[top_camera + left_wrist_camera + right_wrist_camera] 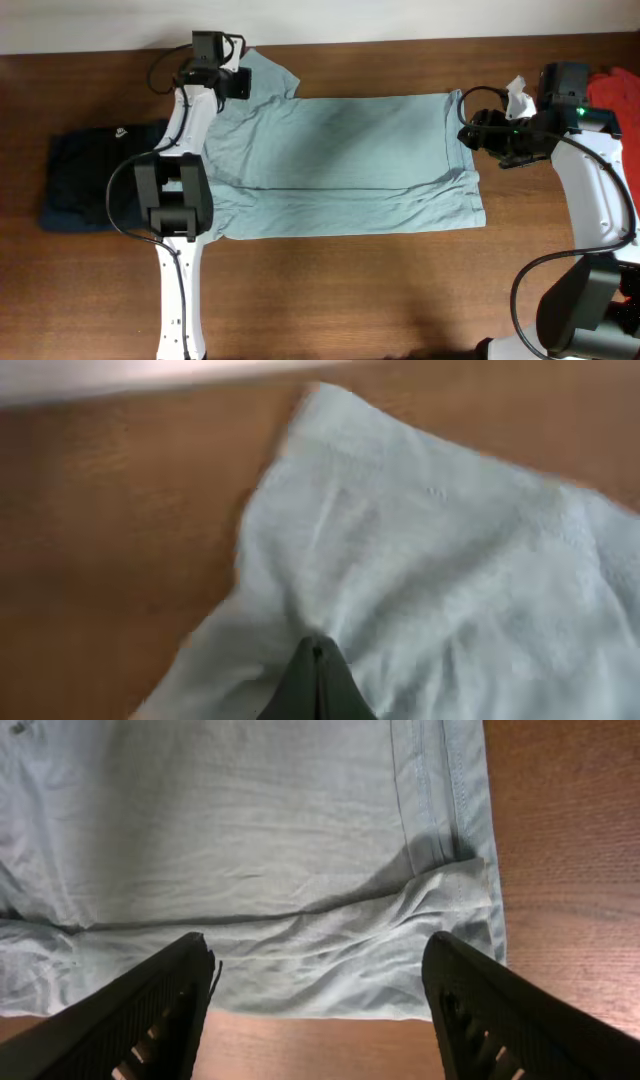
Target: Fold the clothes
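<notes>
A light blue T-shirt [340,160] lies spread flat on a wooden table [400,300], with its hem edge at 3 o'clock. At the shirt's 11 o'clock corner, the left gripper [240,85] is pinched closed on the bunched sleeve. The right gripper [468,135] hangs over the hem edge with its fingers spread wide, holding nothing. Bare wood runs along the whole 6 o'clock side. A dark garment [80,180] lies at 9 o'clock, and a red cloth [615,90] sits at 2 o'clock.
</notes>
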Available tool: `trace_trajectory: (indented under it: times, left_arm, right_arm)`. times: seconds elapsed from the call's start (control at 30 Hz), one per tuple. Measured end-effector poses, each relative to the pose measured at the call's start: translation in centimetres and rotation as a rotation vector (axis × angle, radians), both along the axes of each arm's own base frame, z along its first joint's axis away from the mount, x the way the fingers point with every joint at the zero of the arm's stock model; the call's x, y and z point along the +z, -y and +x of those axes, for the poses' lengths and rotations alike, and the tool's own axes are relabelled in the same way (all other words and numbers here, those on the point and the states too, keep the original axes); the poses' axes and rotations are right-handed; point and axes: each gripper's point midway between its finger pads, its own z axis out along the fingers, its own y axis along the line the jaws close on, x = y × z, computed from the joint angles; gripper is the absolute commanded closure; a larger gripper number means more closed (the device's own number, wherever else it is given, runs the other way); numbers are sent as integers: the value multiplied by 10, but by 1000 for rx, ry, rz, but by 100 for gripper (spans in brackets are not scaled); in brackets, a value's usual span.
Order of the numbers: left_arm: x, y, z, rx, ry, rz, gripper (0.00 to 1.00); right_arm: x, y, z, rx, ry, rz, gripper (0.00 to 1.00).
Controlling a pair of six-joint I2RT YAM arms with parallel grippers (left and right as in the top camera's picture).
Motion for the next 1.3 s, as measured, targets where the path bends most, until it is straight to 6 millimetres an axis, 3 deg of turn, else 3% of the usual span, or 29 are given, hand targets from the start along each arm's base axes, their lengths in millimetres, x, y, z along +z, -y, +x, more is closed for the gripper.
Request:
trace_trajectory:
  times: [0.23,0.3,0.37,0.43,0.47,0.5,0.6,0.8,1.03,1.13,1.17,1.23,1.3]
  left_arm:
    - [6,-1,-54,-15,-275,22,100]
    - [17,-2,-65,-15,-321,25,100]
    - [41,-1,-65,-16,-302,25,89]
    - [59,-1,-59,-13,-257,24,85]
    - [67,-2,-54,-11,-228,31,72]
    - [77,-4,-47,-6,-188,43,69]
    - [87,-10,-33,14,-117,77,60]
    - [73,-16,-22,18,-93,105,51]
    - [18,-15,-9,7,-106,109,48]
    - [11,-10,-5,-8,-92,92,50]
    - [11,-10,-4,-10,-88,88,57]
    - [9,-7,-4,-21,-91,75,82]
    - [5,-4,-6,-34,-99,62,100]
  right_arm:
    - [0,0,0,0,1,0,31]
    - [0,0,1,0,3,-1,32]
    - [1,0,2,0,8,-2,31]
    - [1,1,3,0,13,-3,31]
    - [1,1,3,0,16,-3,32]
    - [1,1,4,0,16,-3,31]
    - [1,1,4,-1,16,-3,31]
    - [1,1,4,-1,16,-3,31]
    - [1,0,2,0,8,-2,31]
    - [0,0,0,0,-2,0,31]
    - [0,0,-1,0,-3,1,31]
    - [0,0,-1,0,-3,1,31]
    - [0,0,-1,0,-3,1,32]
